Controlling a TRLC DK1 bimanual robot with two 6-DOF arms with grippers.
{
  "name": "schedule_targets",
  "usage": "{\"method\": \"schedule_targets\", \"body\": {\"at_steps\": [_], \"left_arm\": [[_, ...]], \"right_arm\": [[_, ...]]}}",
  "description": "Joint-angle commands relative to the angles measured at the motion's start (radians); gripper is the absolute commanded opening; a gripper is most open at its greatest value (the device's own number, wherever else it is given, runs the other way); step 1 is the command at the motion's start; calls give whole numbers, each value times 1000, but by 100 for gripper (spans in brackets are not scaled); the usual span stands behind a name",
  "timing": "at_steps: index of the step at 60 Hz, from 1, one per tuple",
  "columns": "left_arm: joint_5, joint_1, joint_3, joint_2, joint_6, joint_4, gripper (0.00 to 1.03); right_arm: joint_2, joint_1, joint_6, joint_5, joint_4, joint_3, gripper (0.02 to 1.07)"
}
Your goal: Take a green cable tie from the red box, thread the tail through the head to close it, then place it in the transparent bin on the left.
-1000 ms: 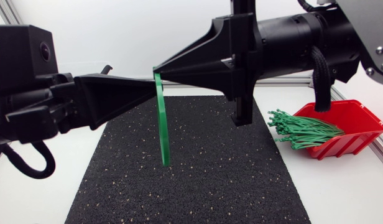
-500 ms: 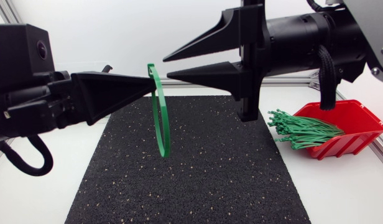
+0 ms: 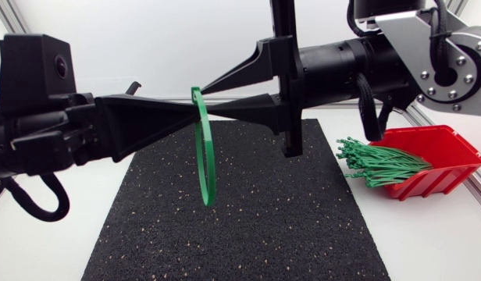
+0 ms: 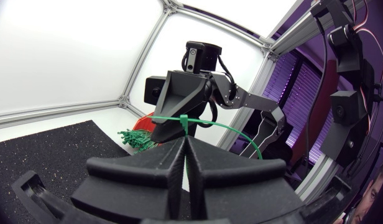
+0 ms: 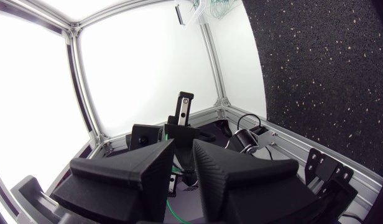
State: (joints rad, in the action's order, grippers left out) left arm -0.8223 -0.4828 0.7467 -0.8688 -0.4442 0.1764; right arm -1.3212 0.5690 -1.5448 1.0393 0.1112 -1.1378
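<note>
Cable tie: 1 green cable tie (image 3: 205, 195), closed into a narrow loop, hangs in the air over the far half of the black mat (image 3: 248, 226). Its top sits where the 2 arms' tips meet.
Left gripper (image 3: 190, 108): enters from the left edge of the worktop (image 3: 428, 242). Its 2 fingers are pressed together on the top of the loop.
Right gripper (image 3: 204, 104): enters from the worktop's right edge and is past the middle. Its 2 fingers are parted, with 1 tip above and 1 below the loop's top. Whether they touch the tie cannot be told.
Red box (image 3: 447, 168): sits at the worktop's right edge, beside the mat. It holds a bundle of green ties (image 3: 381, 164) whose ends poke out over its left rim.
</note>
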Motion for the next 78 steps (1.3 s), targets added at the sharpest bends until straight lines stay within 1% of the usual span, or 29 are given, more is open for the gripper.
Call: {"method": "schedule_targets", "body": {"at_steps": [1,11,22,33,78], "left_arm": [[-9,-7,-4,-4,-8,14,4],[-11,-4,-12,5,-5,14,4],[-35,12,-12,5,-8,12,4],[-35,13,-15,5,-7,17,4],[-43,15,-10,-13,-4,20,4]], "right_arm": [[-19,6,-31,-2,-10,-36,31],[-35,-4,-32,-4,-13,-48,31],[-24,-14,-32,-4,-13,-48,31],[-23,-60,-29,-4,-21,-34,31],[5,0,-31,-2,-27,-50,30]]}}
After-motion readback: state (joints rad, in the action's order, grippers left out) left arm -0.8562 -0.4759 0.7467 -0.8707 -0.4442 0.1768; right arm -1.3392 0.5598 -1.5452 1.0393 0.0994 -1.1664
